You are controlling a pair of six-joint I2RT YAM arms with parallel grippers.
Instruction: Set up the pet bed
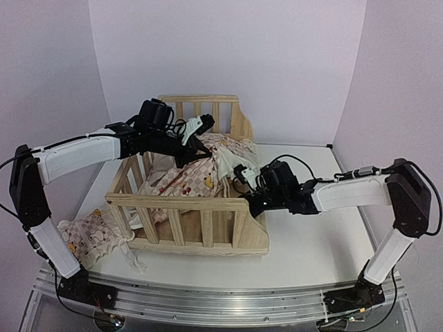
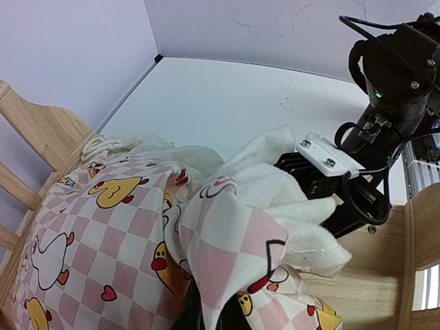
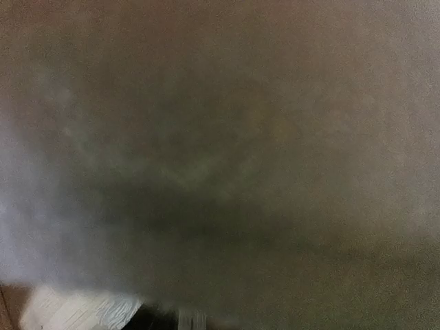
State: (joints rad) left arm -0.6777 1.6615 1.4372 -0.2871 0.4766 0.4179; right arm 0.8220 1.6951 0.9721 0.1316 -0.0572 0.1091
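While the top view is showing the whole pine frame (image 1: pixel 178 202) standing in the middle of the table (image 1: pixel 304 235), the left wrist view is catching only parts of its rails. The checked cushion (image 1: pixel 185 181) is lying inside the frame, bunched toward the back right corner. The left arm (image 1: pixel 76 155) is reaching over the frame, and the left jaws are clenching a fold of the cushion, holding it above the rest. In the left wrist view that fold is draping over them and hiding most of them. The right arm (image 1: pixel 346 194) is coming in from the right, and the right jaws are pressing into the cream ruffle (image 2: pixel 268 161) by the right end of the front rail. Whether they are grasping it I cannot tell. The right wrist view is giving only a grey-brown blur. Only the top view is showing a second checked piece (image 1: pixel 90 238) lying on the table beside the frame's left front corner.
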